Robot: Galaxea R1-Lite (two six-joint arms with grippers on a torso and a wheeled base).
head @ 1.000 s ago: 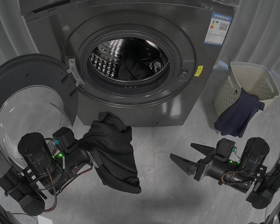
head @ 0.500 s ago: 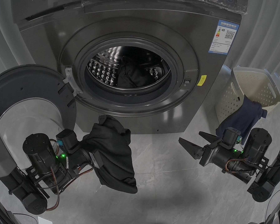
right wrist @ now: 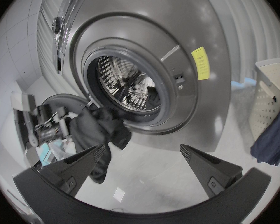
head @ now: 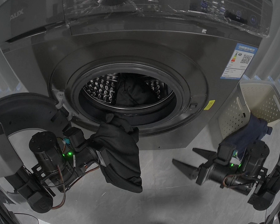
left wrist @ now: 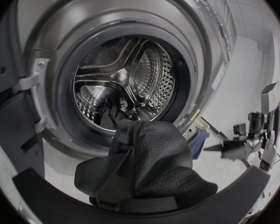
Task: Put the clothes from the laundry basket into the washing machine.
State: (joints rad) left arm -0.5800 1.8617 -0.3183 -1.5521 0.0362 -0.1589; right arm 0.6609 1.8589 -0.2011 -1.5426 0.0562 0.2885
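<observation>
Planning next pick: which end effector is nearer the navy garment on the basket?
Right. The right end effector is just beside the navy cloth garment; the left end effector, holding black cloth, is far across.

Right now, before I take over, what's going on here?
The left gripper holds a black garment in front of the lower rim of the washing machine opening, not yet inside. Another dark garment already lies in the drum. The right gripper hangs open and empty near the laundry basket, where a navy garment drapes over the rim. The door is swung wide.
</observation>
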